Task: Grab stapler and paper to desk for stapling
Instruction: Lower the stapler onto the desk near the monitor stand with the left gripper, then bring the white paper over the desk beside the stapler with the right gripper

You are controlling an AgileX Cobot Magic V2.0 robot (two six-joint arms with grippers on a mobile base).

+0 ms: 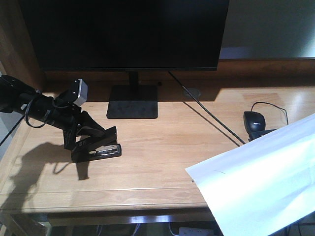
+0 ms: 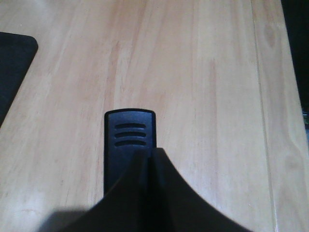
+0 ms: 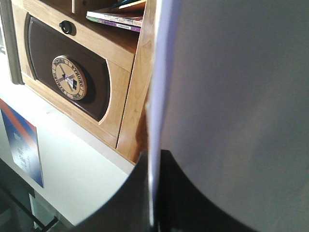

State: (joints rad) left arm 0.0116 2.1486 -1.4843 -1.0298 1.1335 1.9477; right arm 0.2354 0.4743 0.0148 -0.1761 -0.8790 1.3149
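My left gripper (image 1: 93,140) sits at the left of the desk (image 1: 162,147), arm coming in from the left edge. It is clamped on the stapler (image 1: 98,150), gripping the rear part. The stapler is black with a silver strip showing along its side, nose pointing right, just left of and in front of the monitor base (image 1: 133,102). Its shadow lands lower left of it, so I can't tell if the base touches the wood.

In my left wrist view the fingers (image 2: 166,193) are closed together over the stapler (image 2: 130,140). Its ribbed front end sticks out ahead of them above the desk (image 2: 207,96). A corner of the monitor base (image 2: 12,63) shows at far left.

The monitor (image 1: 125,34) is dark, at centre back. A black cable (image 1: 206,112) runs diagonally from behind it towards the right. The black mouse (image 1: 254,120) is on the desk further right.

The paper (image 1: 266,182) is at lower right, white and tilted, hanging over the desk's front right corner and just in front of the mouse. It has a tiny pen mark near its left corner.

In my right wrist view, my right gripper (image 3: 153,193) is pinched on the edge of the paper (image 3: 231,96), which fills the right of that view. Behind it are a wooden shelf unit (image 3: 128,92) with a round emblem (image 3: 69,77) on a dark panel, and books (image 3: 118,17) on top.
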